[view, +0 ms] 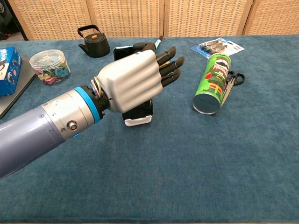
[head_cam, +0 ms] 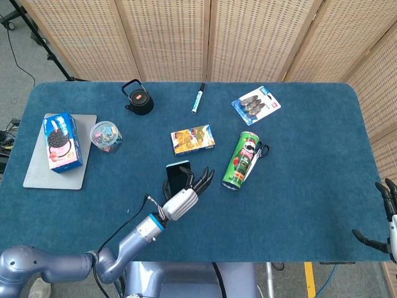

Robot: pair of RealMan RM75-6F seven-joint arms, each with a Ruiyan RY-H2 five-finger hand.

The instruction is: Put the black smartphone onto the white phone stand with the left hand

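Already the black smartphone (head_cam: 178, 176) leans upright on the white phone stand (view: 138, 120), screen propped for viewing. Left hand (head_cam: 184, 199) beside it, fingers (view: 169, 65) extended, gripping nothing. Right hand (head_cam: 384, 218) idles at bench (head_cam: 298, 186) edge, fingers spread.

Both views are bright and evenly lit from above, with only short, soft shadows beneath things on the blue desk (head_cam: 298, 205), mild sheen on the pale left hand (view: 133, 81) close to the chest camera, and sharp focus throughout.
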